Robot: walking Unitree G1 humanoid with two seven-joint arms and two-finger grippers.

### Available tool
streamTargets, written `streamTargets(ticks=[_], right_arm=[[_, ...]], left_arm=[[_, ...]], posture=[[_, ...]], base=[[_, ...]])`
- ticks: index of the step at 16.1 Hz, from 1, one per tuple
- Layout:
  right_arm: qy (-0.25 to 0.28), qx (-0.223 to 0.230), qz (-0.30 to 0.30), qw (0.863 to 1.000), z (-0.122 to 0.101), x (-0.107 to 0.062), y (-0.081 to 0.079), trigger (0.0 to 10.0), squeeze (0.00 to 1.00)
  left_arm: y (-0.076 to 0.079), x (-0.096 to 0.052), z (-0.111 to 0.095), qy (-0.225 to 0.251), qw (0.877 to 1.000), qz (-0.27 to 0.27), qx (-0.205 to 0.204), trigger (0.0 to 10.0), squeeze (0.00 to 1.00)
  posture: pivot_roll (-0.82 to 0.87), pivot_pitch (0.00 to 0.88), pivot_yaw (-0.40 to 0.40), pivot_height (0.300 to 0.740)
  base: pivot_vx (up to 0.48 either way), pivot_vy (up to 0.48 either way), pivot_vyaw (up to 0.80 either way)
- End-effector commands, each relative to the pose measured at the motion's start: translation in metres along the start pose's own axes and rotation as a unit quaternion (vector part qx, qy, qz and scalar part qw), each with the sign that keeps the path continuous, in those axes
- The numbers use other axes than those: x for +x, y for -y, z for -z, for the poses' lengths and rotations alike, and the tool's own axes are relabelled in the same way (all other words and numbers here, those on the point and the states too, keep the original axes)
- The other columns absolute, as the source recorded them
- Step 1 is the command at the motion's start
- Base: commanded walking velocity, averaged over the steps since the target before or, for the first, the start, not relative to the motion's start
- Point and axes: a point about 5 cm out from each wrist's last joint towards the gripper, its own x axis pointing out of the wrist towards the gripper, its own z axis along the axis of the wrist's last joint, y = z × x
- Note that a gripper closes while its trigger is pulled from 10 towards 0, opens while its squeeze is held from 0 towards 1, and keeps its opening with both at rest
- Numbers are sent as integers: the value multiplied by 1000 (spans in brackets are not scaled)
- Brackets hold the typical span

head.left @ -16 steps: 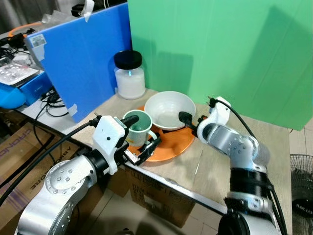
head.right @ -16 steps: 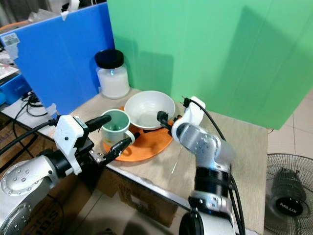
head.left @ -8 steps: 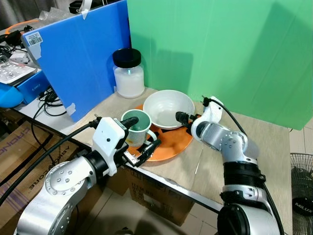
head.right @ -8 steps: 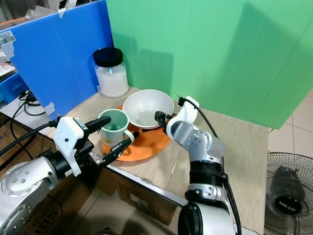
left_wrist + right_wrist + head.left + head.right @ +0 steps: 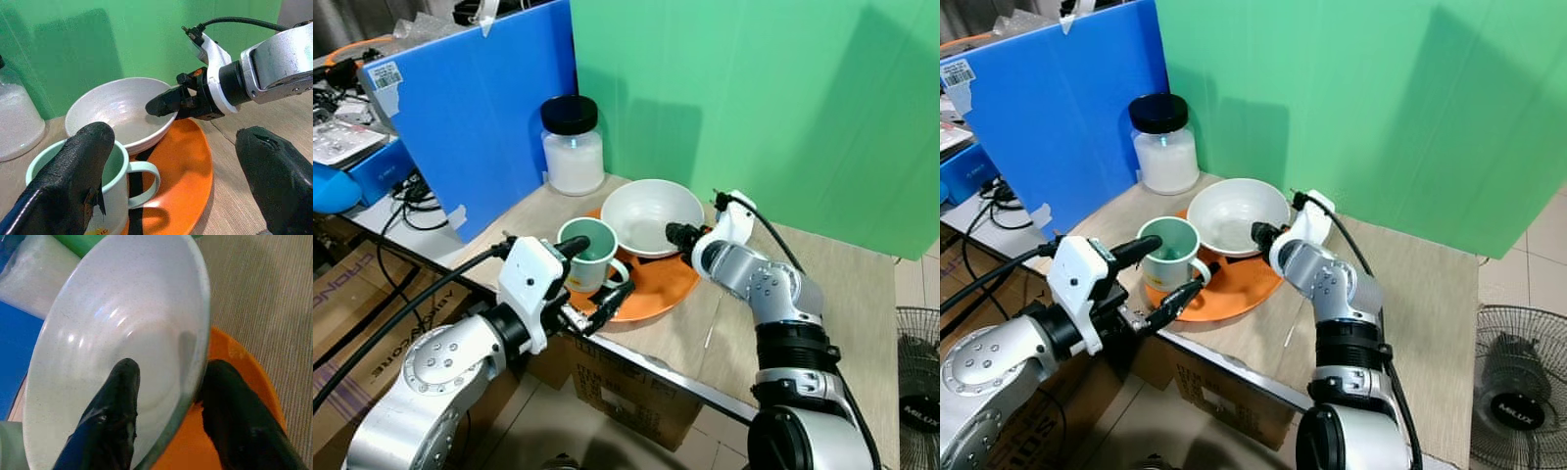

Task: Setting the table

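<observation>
Where the orange plate [image 5: 661,284] sits near the front edge of the wooden table [image 5: 822,294], we see the white bowl [image 5: 646,215] resting on the plate's far half and the pale green mug [image 5: 589,253] standing upright on its near-left part, handle turned toward the plate's middle. The right gripper [image 5: 168,406] straddles the bowl's rim on the side away from the mug: one finger [image 5: 115,406] lies inside the bowl, the other outside just over the plate, spread with the rim between them, and we cannot tell if they press it yet. The left gripper [image 5: 597,272] sits at the plate's near-left edge, fingers wide apart around the mug, one finger [image 5: 73,181] over the mug's rim, the other beyond the handle, not clenched. Behind the plate, toward the blue panel [image 5: 470,117], stands a black-lidded jar [image 5: 573,147] of white contents. The green backdrop [image 5: 754,108] rises behind the table, well beyond the plate.
</observation>
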Motion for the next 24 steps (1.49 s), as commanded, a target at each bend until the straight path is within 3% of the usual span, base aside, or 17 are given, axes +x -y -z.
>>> streamTargets(ticks=[1,9,13,18,20,22,23,24], right_arm=[[3,-1,-42,999,-2,2,-27,0,0],[18,6,-40,999,-8,2,-26,0,0],[122,38,-46,991,-39,-4,-24,0,0],[171,75,-48,981,-58,-11,-15,0,0],[209,67,-56,974,-72,-22,-10,0,0],[236,14,-64,969,-84,-39,-5,0,0],[248,-17,-71,966,-88,-50,-4,8902,0],[278,-68,-74,955,-95,-74,1,10000,0]], left_arm=[[2,0,-3,4,1000,2,8,10000,31],[0,1,-3,6,1000,-1,13,10000,35],[-8,6,-6,17,999,-17,25,10000,31],[-13,10,-7,24,999,-21,32,10000,35],[-15,13,-9,31,999,-25,37,10000,31],[-18,16,-10,33,998,-37,39,10000,35],[-20,17,-11,35,997,-46,41,10000,39],[-24,21,-13,43,996,-67,41,10000,39]], posture=[[176,0,3,740],[174,0,5,740],[167,0,14,740],[143,0,37,740],[136,0,45,740],[121,0,54,740],[119,0,55,740],[107,0,57,740]], base=[[0,0,0],[0,0,0],[0,0,0],[0,0,0],[0,0,0],[0,0,0],[0,0,0],[0,0,0]])
